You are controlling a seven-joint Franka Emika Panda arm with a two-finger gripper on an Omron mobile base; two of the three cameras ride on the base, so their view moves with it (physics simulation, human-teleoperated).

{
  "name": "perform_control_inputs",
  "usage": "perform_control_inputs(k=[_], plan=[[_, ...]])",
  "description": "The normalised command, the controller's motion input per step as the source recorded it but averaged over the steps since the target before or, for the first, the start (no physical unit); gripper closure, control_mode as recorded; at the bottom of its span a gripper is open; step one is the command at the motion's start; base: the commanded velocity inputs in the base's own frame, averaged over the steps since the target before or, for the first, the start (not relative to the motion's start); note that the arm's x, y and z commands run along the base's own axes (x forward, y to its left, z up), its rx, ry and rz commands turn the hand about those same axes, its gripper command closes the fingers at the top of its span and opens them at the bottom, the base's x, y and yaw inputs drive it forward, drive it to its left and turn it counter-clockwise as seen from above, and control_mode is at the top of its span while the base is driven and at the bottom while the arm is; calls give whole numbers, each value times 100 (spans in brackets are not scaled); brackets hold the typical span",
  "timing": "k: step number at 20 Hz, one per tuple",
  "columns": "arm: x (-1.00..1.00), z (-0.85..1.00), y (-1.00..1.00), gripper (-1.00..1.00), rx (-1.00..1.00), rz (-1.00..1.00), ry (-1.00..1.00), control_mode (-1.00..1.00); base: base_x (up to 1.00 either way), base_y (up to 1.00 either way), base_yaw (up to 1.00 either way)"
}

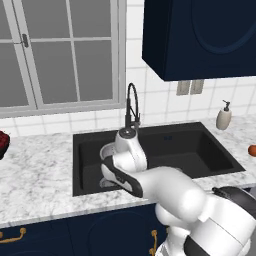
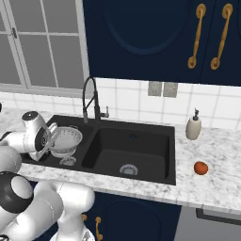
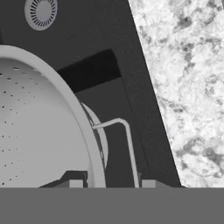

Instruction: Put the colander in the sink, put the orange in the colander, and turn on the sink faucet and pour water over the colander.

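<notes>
— State of the white arm's two-finger hand point(image 3: 111, 183)?
— Closed on the silvery-grey perforated metal colander point(image 3: 43, 131), at the rim next to a thin wire side handle point(image 3: 124, 131). One dark fingertip point(image 3: 75, 183) inside the bowl, the other outside.
— Whereabouts of that colander?
— In the left basin of the wide matte-black double-basin sink point(image 2: 141, 141), close against the hand in the right base view. Seemingly held just above the basin floor, with a round silver drain point(image 2: 68, 161) visible below it. Cannot tell for sure about contact with the floor.
— And from the left base camera?
— Mostly hidden behind the arm; just a pale sliver of rim beside the wrist.
— Position of the small smooth orange ball point(image 2: 201, 168)?
— Out on the grey-white marbled worktop point(image 2: 221, 155), right of the sink, well apart from the colander. In front of a white soap dispenser bottle point(image 2: 193, 126).
— Anything on the tall slim dark gooseneck faucet point(image 2: 90, 101)?
— Upright behind the sink, near the divider between the two basins, arched over towards the left basin. No sign of running water.
</notes>
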Motion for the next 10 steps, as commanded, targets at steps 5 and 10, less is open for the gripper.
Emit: perform_control_inputs(k=[5,10], plan=[[40,-8,1,100,0,-1,15,-100,0,0,0],[48,-29,2,100,0,0,7,-100,0,0,0]])
